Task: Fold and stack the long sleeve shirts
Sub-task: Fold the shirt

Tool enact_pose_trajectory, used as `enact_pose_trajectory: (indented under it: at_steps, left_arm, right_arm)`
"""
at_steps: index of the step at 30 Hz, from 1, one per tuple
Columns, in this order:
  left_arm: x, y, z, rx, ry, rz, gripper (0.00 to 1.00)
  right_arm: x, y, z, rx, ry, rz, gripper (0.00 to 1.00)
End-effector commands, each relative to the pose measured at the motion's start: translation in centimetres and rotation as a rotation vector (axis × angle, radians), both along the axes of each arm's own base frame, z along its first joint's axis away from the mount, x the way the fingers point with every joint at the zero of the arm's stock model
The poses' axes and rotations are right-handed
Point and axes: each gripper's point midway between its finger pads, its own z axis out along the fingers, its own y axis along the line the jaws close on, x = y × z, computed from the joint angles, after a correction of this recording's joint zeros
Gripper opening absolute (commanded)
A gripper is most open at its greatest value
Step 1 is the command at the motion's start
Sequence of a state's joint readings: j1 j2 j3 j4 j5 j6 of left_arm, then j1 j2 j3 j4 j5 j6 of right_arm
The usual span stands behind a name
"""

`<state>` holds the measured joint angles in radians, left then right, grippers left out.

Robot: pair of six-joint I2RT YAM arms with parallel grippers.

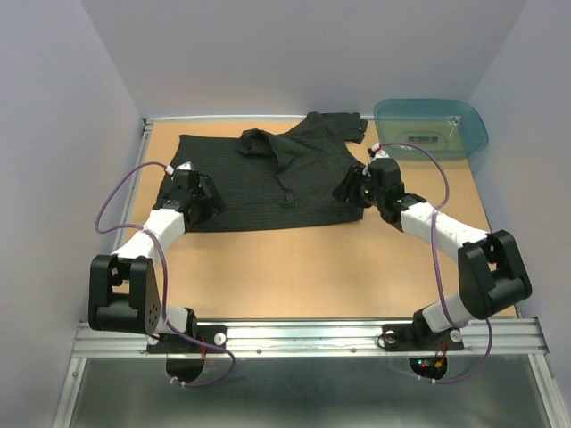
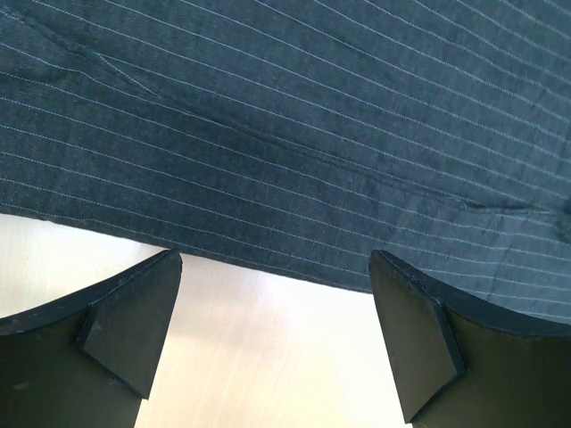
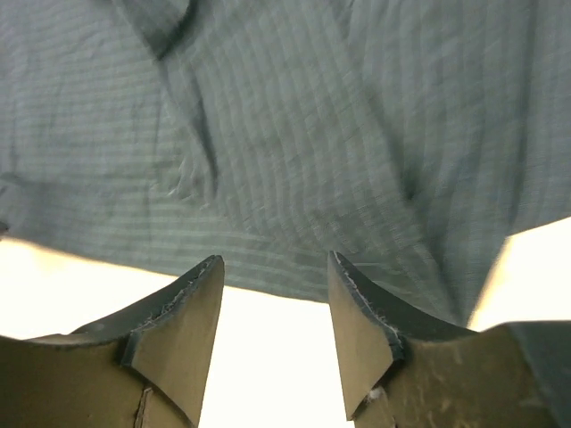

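One black pinstriped shirt lies on the table, spread over the far half of the brown surface. Its left part is flat. Its right part is bunched and folded over itself, with the collar toward the far edge and a piece of cloth reaching toward the far right corner.

One teal tub stands at that far right corner, just beside the cloth but apart from it.

Two arms reach in from the near edge, one on each side, and each carries one looping purple cable.

Two claws are in view, both raised above the table at the shirt's borders. The left claw is at the shirt's near left corner. It is released, with its two fingers spread wide, and only the shirt's hem and pale table surface show between them. The right claw is at the shirt's right edge, where the cloth is rumpled. It is also released. Its two fingers stand closer together than the left pair, with a clear gap and no cloth pinched in it. The wrinkled hem lies just beyond their tips.
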<state>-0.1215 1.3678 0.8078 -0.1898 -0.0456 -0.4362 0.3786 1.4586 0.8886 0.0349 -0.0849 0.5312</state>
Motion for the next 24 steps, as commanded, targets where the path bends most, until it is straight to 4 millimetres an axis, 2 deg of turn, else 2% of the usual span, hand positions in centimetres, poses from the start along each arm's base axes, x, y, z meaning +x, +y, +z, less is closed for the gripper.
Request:
enact_pose_trajectory:
  at_steps: [1, 4, 5, 6, 10, 11, 13, 17, 18, 20, 21, 24]
  left_arm:
    - [1.8, 0.9, 1.7, -0.049, -0.044, 0.046, 0.99]
    - [1.8, 2.9, 1.1, -0.045, -0.030, 0.097, 0.99]
    - [1.9, 2.5, 0.9, -0.065, -0.027, 0.076, 0.99]
    - [1.9, 4.0, 0.8, -0.067, -0.024, 0.119, 0.99]
    - [2.0, 5.1, -0.3, -0.078, 0.003, 0.155, 0.99]
    - [2.1, 5.2, -0.4, -0.088, 0.002, 0.166, 0.99]
    - [2.1, 5.8, -1.0, -0.097, 0.012, 0.189, 0.99]
    - [1.9, 6.7, -2.1, -0.116, 0.040, 0.217, 0.99]
    - [1.9, 6.9, -2.7, -0.123, 0.053, 0.223, 0.99]
    - [1.7, 7.2, -3.3, -0.138, 0.067, 0.232, 0.99]
    - [1.4, 7.2, -4.0, -0.141, 0.090, 0.235, 0.99]
    - [1.0, 7.1, -5.1, -0.158, 0.122, 0.236, 0.99]
  right_arm:
    - [0.1, 3.1, 1.9, 0.178, -0.016, 0.093, 0.55]
    - [0.8, 3.8, 2.3, 0.202, -0.026, 0.110, 0.55]
    - [1.1, 4.1, 2.6, 0.212, -0.034, 0.118, 0.55]
    - [1.2, 4.4, 2.6, 0.224, -0.034, 0.135, 0.56]
    - [2.2, 5.3, 1.9, 0.269, -0.041, 0.139, 0.57]
    - [2.4, 5.3, 0.7, 0.267, -0.020, 0.125, 0.57]
    - [2.8, 5.1, -0.2, 0.271, -0.008, 0.100, 0.57]
    - [3.3, 3.8, -3.6, 0.266, 0.048, 0.030, 0.57]
    - [3.3, 2.9, -5.4, 0.263, 0.086, 0.001, 0.57]
    - [3.6, 1.5, -6.5, 0.296, 0.114, -0.046, 0.57]
    - [3.2, 1.1, -7.8, 0.306, 0.143, -0.066, 0.57]
    - [2.9, -0.5, -9.4, 0.295, 0.170, -0.117, 0.57]
